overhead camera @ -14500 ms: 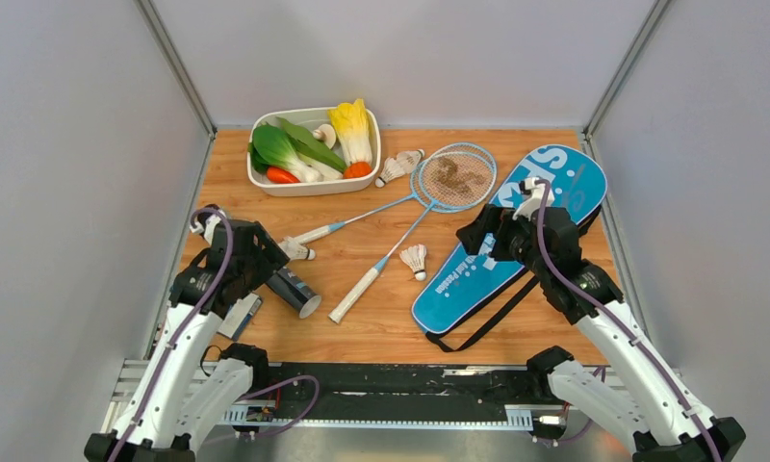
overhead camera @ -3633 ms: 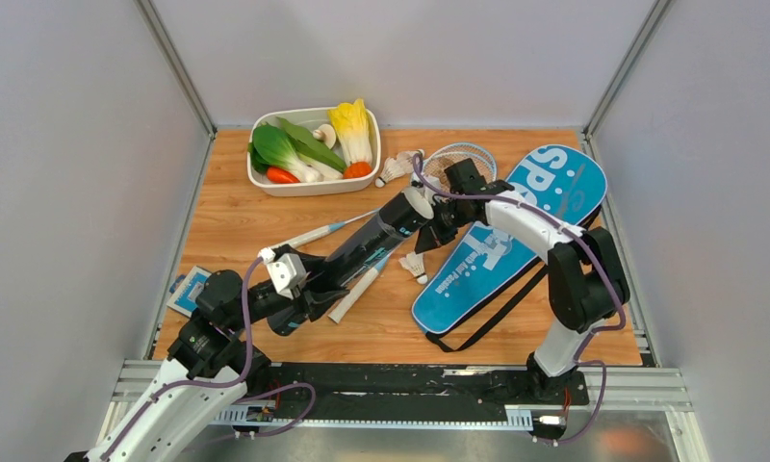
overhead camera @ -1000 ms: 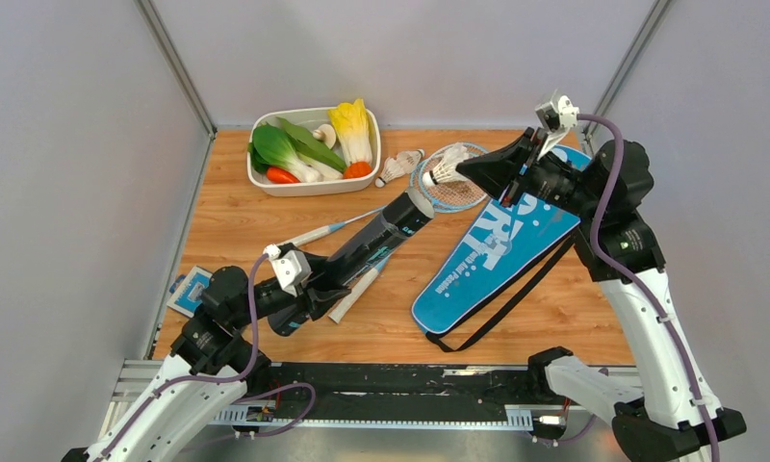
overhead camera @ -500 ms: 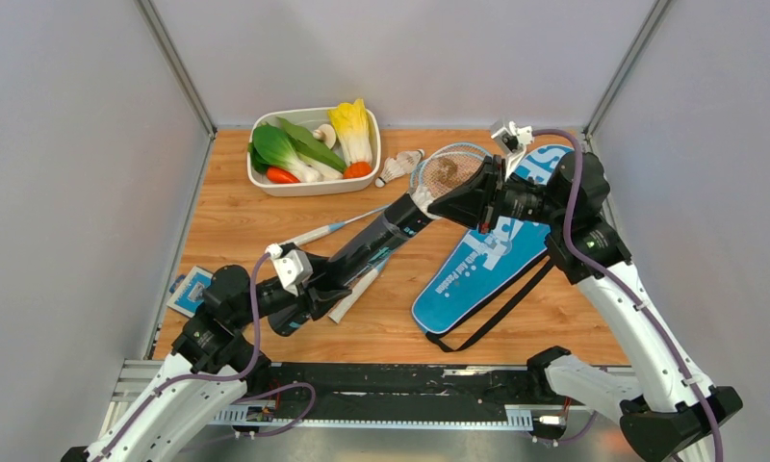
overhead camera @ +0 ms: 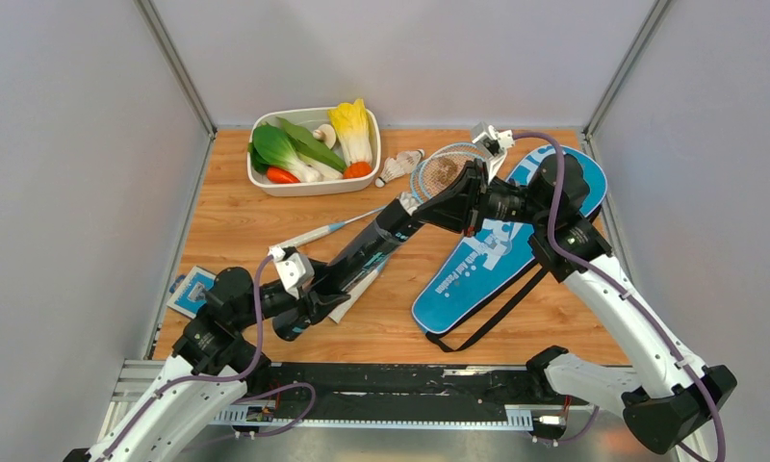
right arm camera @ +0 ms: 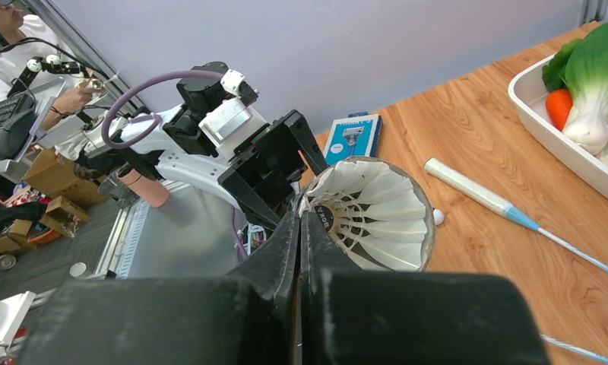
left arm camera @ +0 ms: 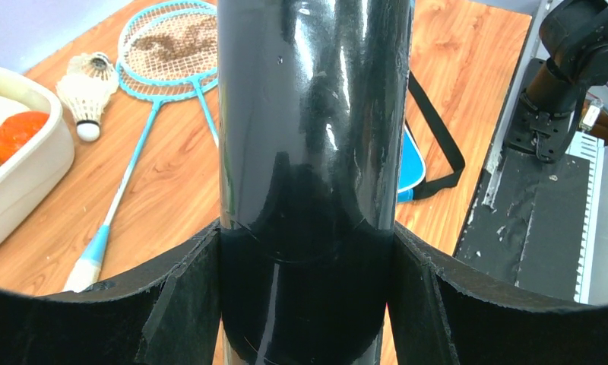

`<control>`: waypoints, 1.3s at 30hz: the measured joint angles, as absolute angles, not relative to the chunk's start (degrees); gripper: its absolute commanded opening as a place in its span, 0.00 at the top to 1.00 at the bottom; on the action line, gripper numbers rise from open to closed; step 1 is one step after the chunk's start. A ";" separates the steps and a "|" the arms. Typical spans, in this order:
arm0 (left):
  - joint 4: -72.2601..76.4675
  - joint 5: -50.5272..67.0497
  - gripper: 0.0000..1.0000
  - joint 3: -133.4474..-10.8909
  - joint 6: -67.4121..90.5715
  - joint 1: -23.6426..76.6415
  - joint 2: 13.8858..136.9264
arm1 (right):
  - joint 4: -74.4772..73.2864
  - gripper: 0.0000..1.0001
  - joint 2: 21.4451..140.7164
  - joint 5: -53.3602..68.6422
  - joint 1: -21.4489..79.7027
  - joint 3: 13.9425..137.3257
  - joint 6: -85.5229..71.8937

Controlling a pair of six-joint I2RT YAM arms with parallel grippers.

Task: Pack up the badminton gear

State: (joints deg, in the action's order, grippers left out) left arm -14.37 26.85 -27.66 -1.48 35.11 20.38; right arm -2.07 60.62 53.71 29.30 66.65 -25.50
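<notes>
My left gripper is shut around the lower part of the long black tube, which slants up toward the right. My right gripper is shut on the feather rim of a white shuttlecock that sits in the tube's open mouth. Two light-blue rackets lie crossed on the table, partly under the tube. Two more shuttlecocks lie beside the racket heads. The blue cover lies at the right under my right arm.
A white tray of toy vegetables stands at the back left. A small blue-and-white card lies near the left edge. The cover's black strap loops toward the front edge.
My right arm moved up and to the left, carrying the shuttlecock from the table to the tube's mouth. The left arm and the tube moved up and toward the middle.
</notes>
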 measured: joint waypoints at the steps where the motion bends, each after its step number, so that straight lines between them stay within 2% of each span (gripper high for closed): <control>1: -14.66 26.83 0.72 -27.44 -1.48 35.11 20.23 | -1.67 0.98 60.75 53.63 29.61 66.43 -25.52; 5: -15.57 26.72 0.72 -27.03 -1.50 35.11 20.03 | -1.43 0.95 60.80 53.39 29.93 65.67 -25.45; 10: -15.29 26.87 0.72 -27.00 -1.56 35.11 19.86 | -2.28 0.72 60.55 52.16 30.06 66.13 -24.97; 19: -13.91 27.20 0.72 -27.00 -1.67 35.11 19.38 | -4.60 0.52 60.55 49.67 30.37 67.94 -24.34; 26: -12.40 27.59 0.72 -27.00 -1.67 35.16 19.40 | -6.85 0.45 60.42 47.11 30.70 71.72 -24.53; 32: -12.05 27.57 0.72 -27.00 -1.69 35.16 19.40 | -6.61 0.46 58.08 42.83 30.72 74.19 -24.53; 36: -11.99 27.51 0.73 -27.00 -1.72 35.16 19.38 | -6.92 0.37 57.43 39.94 30.72 74.17 -23.86; 39: -11.92 26.41 0.73 -27.03 -1.91 35.16 18.74 | -7.14 0.33 57.58 36.10 30.74 72.49 -23.94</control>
